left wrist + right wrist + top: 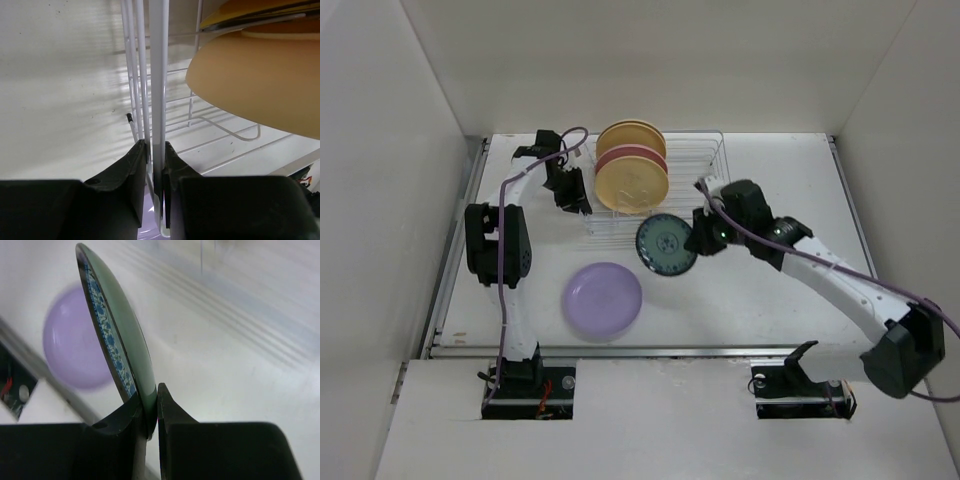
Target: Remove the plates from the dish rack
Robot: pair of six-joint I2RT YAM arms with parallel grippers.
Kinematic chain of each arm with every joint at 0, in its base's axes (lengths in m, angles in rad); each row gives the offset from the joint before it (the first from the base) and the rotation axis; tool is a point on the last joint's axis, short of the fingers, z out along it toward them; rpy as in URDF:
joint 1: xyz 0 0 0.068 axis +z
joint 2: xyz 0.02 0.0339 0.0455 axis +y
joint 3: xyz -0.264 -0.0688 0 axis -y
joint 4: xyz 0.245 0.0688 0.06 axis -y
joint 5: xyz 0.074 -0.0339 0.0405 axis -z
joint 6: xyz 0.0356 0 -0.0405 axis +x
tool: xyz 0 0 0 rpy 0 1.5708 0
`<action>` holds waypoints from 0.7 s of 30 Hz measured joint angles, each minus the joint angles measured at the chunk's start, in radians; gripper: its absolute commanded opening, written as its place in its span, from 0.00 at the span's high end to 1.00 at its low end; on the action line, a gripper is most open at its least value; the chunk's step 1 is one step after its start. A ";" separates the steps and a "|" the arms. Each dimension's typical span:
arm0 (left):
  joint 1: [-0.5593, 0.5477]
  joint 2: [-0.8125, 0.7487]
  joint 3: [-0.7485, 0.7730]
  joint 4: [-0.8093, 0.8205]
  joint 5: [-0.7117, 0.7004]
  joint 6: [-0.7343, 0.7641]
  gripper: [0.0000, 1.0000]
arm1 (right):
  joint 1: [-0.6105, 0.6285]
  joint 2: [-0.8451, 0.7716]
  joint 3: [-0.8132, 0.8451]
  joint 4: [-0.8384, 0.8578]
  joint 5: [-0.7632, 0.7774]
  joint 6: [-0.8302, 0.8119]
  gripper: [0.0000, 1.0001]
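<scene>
- Top external view: the dish rack (695, 165) stands on the table (770, 300), at the side far from the arm bases
- Four large plates stand on edge in the left half of the dish rack: two yellow plates (632, 131) farthest back, a pink plate (632, 155) in front of them, and a cream plate (632, 186) nearest the arms, its small centre mark showing
- The right half of the dish rack shows only bare wire slots
- The left gripper (574, 199) is at the dish rack's left end; the left wrist view shows its two fingers pinched narrow onto an upright white wire of the rack, with the cream plate bulging in just to the right of that wire
- The right gripper (699, 238) is just in front of the dish rack's near edge, its jaws clamped on the rim of the dark-teal plate (666, 244)
- That dark-teal plate is out of the dish rack, just beside its near side, tilted with its patterned face towards the top camera; the right wrist view shows it edge-on with a blue floral band, and I cannot tell whether it touches the table
- The lavender plate (603, 300) lies flat on the table, well in front of the dish rack and apart from both grippers
</scene>
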 measured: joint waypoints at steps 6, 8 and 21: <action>-0.002 0.052 0.100 -0.067 -0.003 0.039 0.58 | -0.066 -0.050 -0.328 -0.042 -0.079 0.187 1.00; -0.002 0.053 0.121 -0.074 -0.015 0.064 0.58 | -0.078 -0.013 -0.369 -0.041 -0.090 0.232 0.91; -0.129 -0.089 0.168 -0.021 -0.197 0.418 0.39 | -0.117 0.054 -0.317 -0.100 0.008 0.362 0.09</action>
